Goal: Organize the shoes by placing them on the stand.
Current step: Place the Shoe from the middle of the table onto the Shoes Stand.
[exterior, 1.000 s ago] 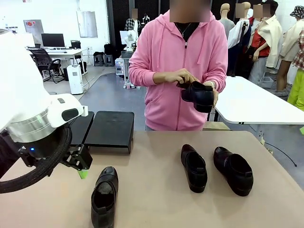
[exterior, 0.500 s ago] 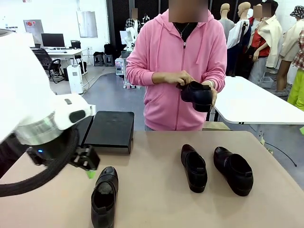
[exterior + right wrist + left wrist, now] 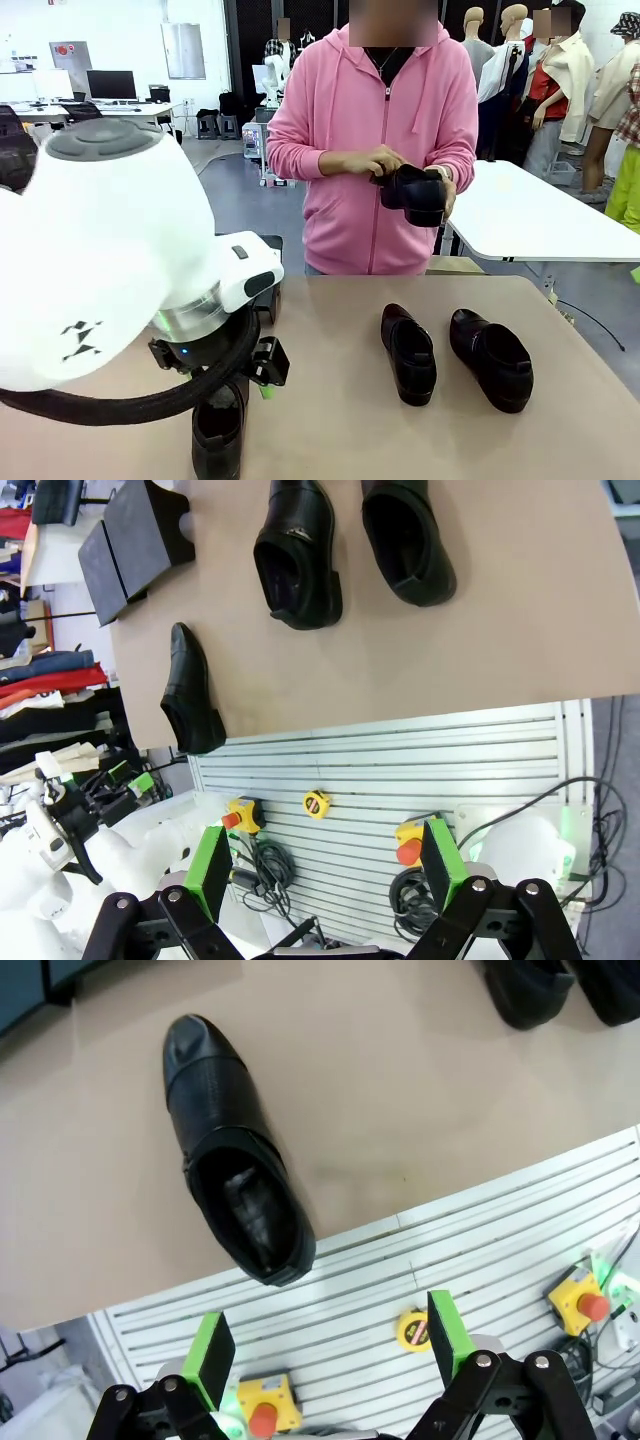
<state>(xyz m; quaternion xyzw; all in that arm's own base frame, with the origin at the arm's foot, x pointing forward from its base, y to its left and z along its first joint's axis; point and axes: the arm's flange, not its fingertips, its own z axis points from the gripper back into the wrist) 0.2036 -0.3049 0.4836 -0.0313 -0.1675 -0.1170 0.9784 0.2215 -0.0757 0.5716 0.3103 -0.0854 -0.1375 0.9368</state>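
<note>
The left jaws hang spread over the nearest shoe [image 3: 218,440], which lies alone on the table [image 3: 330,430]. The right jaws are spread too, high above. Farther, the middle shoe [image 3: 409,352] and the right shoe [image 3: 490,358] lie side by side. The stand [image 3: 125,545] sits at the far edge. The person's hands [image 3: 372,160] hold the fourth shoe [image 3: 415,195].

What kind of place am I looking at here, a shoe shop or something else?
Most likely a robotics lab, not a shop. A white robot arm reaches over a table across from a person, red stop buttons sit by its base, and a desk with a monitor stands behind.
</note>
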